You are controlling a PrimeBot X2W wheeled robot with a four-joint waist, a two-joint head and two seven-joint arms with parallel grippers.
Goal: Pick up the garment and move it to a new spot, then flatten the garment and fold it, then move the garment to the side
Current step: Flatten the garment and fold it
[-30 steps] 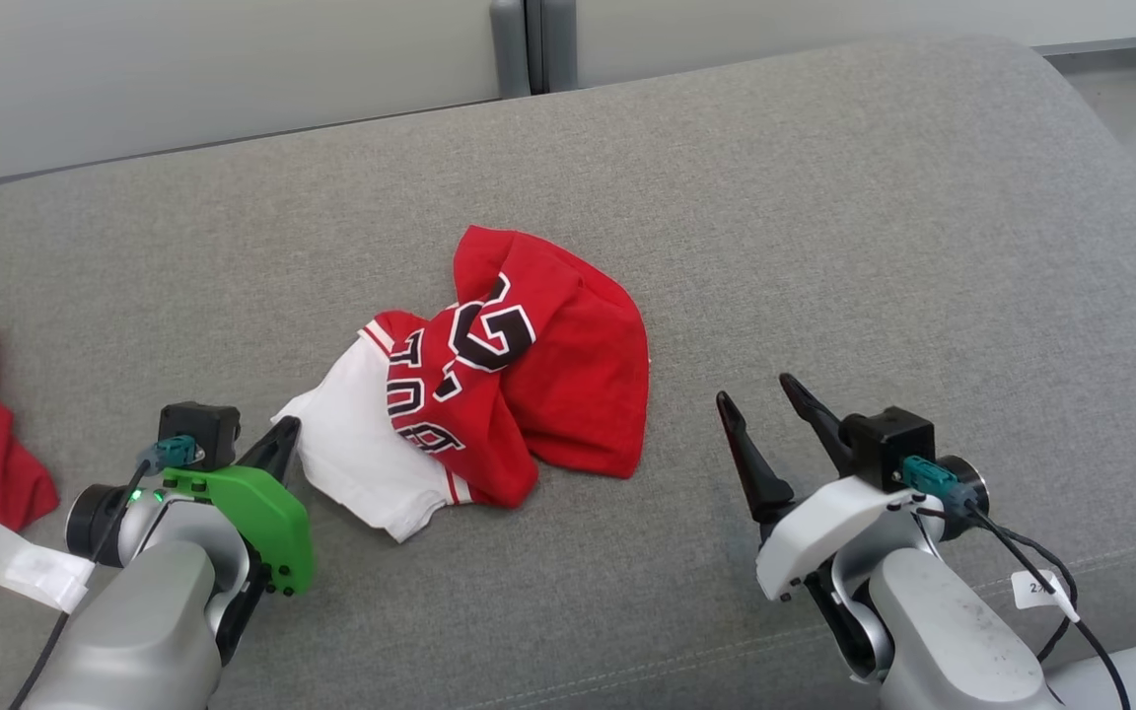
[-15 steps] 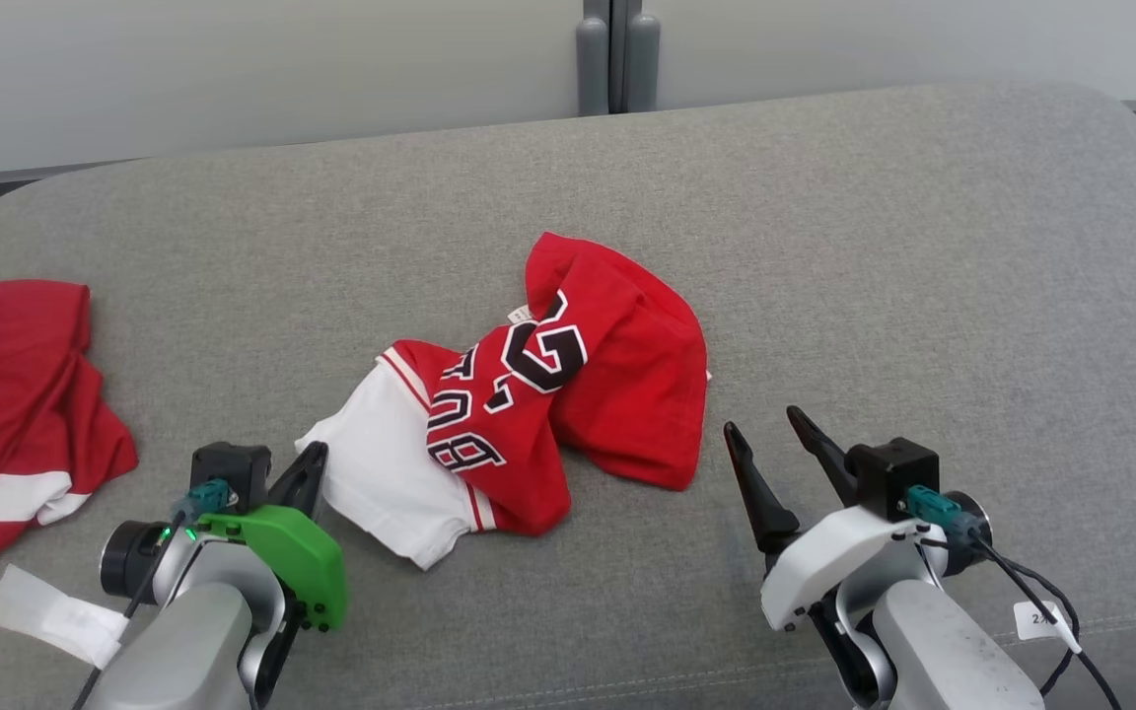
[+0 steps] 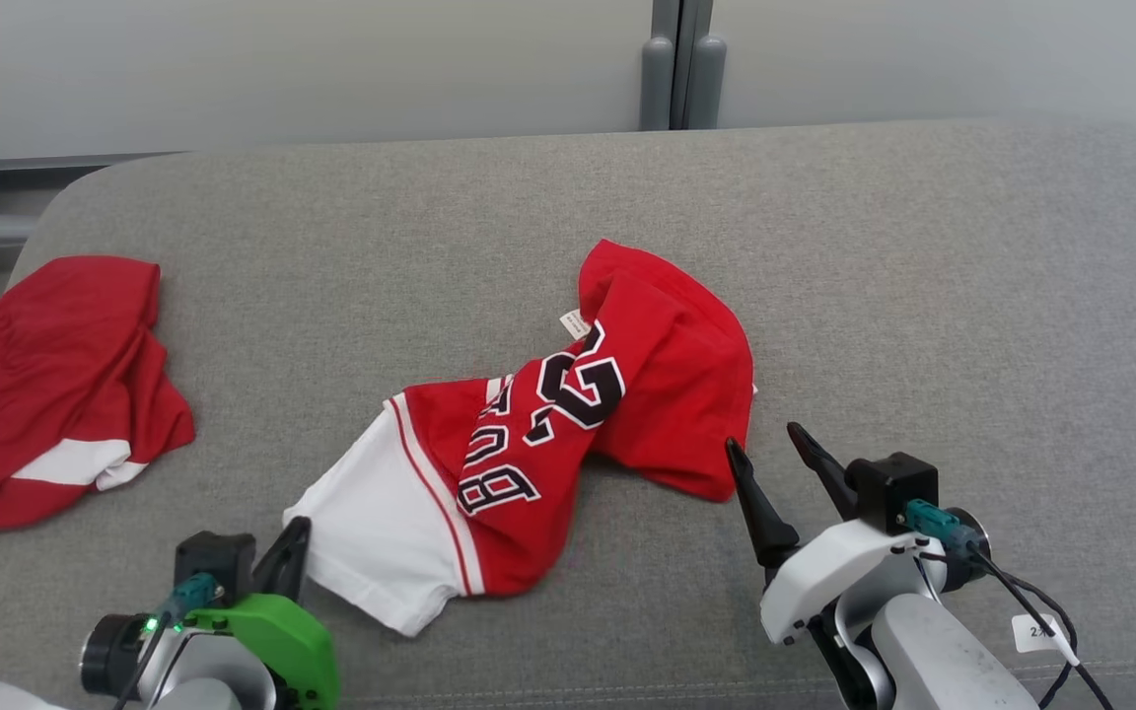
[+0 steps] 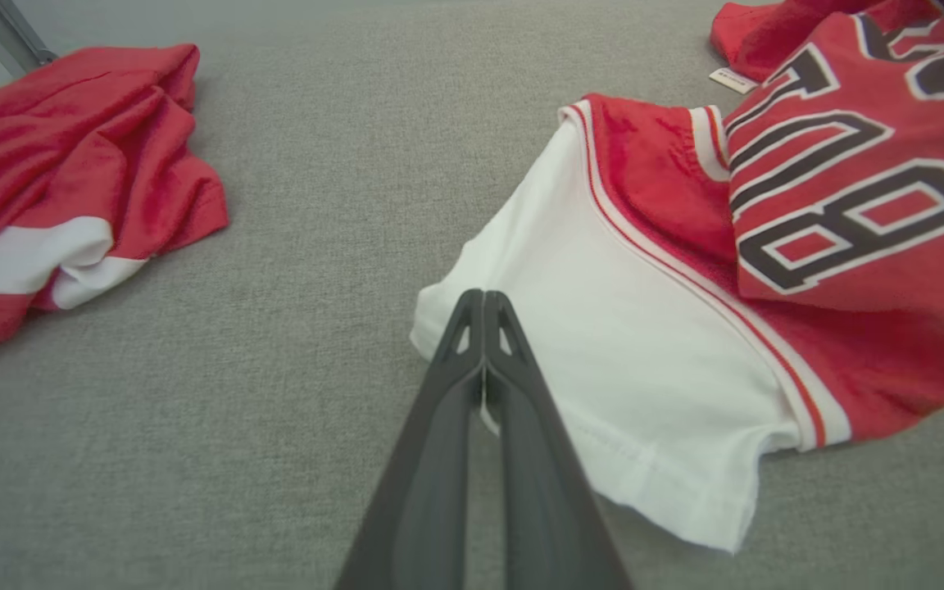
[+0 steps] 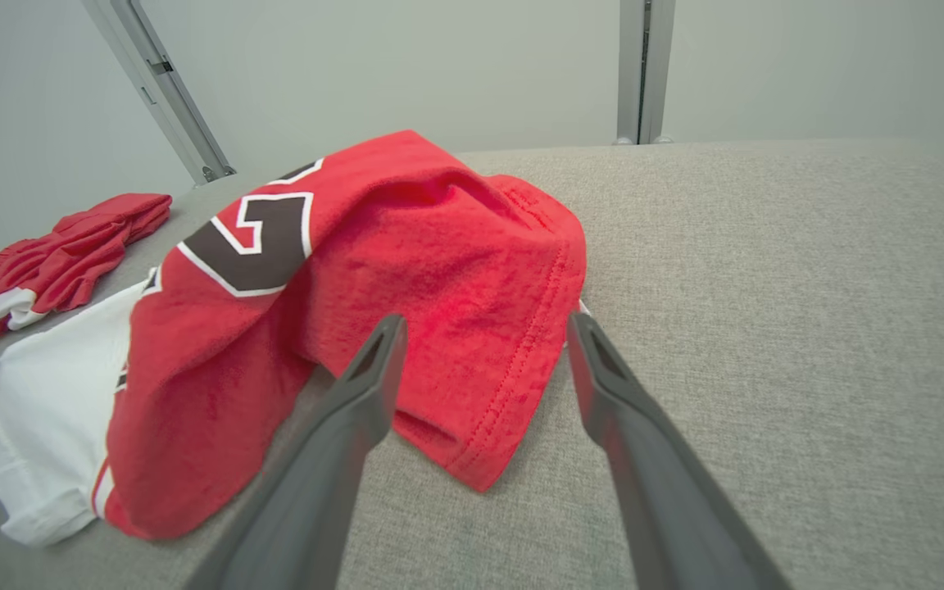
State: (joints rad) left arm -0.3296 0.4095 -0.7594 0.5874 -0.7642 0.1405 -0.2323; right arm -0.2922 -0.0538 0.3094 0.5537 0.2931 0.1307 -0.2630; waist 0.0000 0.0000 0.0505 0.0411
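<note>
Garment (image 3: 568, 414) lies mid-cushion on the grey sofa (image 3: 923, 247), strung diagonally. Its white sleeve (image 3: 381, 552) is nearest me on the left, and the bunched red body is further back on the right.

Left gripper (image 3: 294, 537) is closed tight on the left corner of that sleeve. In the left wrist view the fingers (image 4: 447, 426) are pressed together with a sliver of white cloth between them. My read is that pinching one corner lets the cloth trail out in a line instead of balling up.

Right gripper (image 3: 763, 438) has its jaws spread wide and holds nothing. It sits just beside the red hem (image 5: 513, 393), and in the right wrist view the fingers straddle that hem. It looks staged for a second pinch so I can pull the two ends apart and flatten.

The body is doubled over itself with the lettering creased, so nothing is flat or folded yet.

Risk: the hem there is layered, so a grab could take two plies.

The second red garment (image 3: 65, 375) sits well apart at the far left, out of the work zone.
</note>
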